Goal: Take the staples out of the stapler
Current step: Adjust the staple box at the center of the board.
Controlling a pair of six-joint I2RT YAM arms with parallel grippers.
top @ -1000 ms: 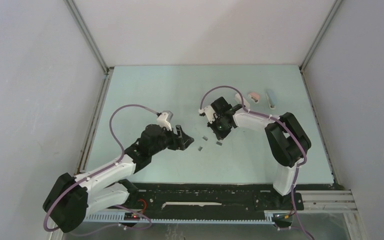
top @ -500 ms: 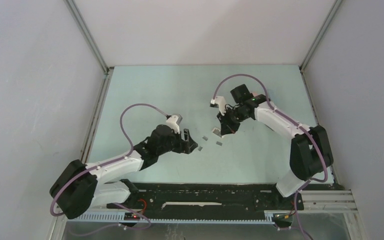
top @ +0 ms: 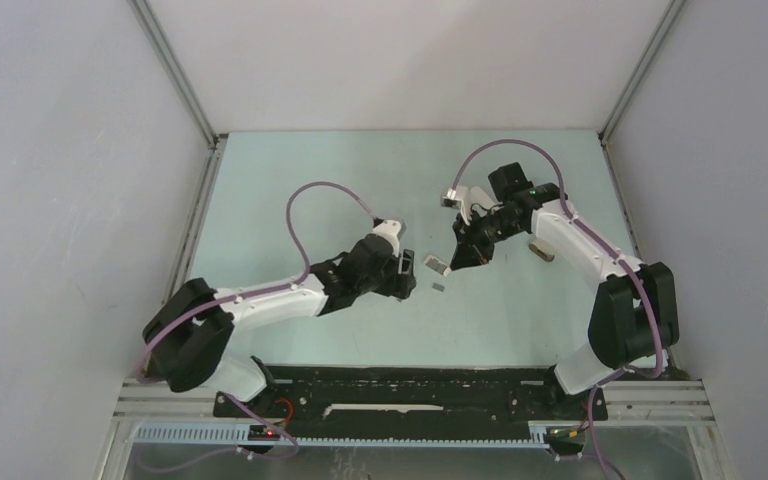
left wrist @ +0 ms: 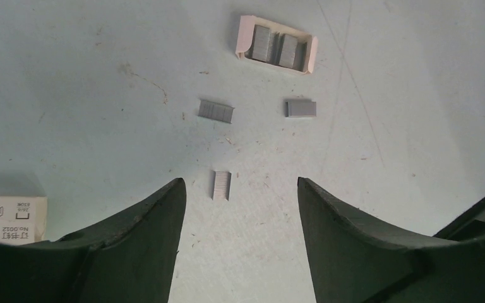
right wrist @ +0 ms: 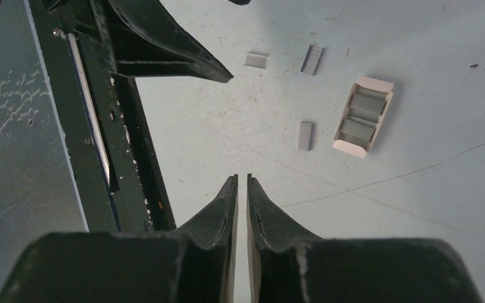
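Staples lie loose on the surface between my arms.
My left jaws hang spread wide over three short strips of staples [left wrist: 221, 185], lying flat and apart, with more in a tray [left wrist: 244, 39] beyond. They look light, thin, slippery and crumbly, so I'd pinch a strip across its long sides. My right jaws are barely parted and hold nothing.

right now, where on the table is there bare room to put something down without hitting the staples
Bare: the far left of the table, beyond the left arm, and the near strip by the black base rail. Crowded: between the left gripper and right gripper, where loose staples and the open staple tray lie.
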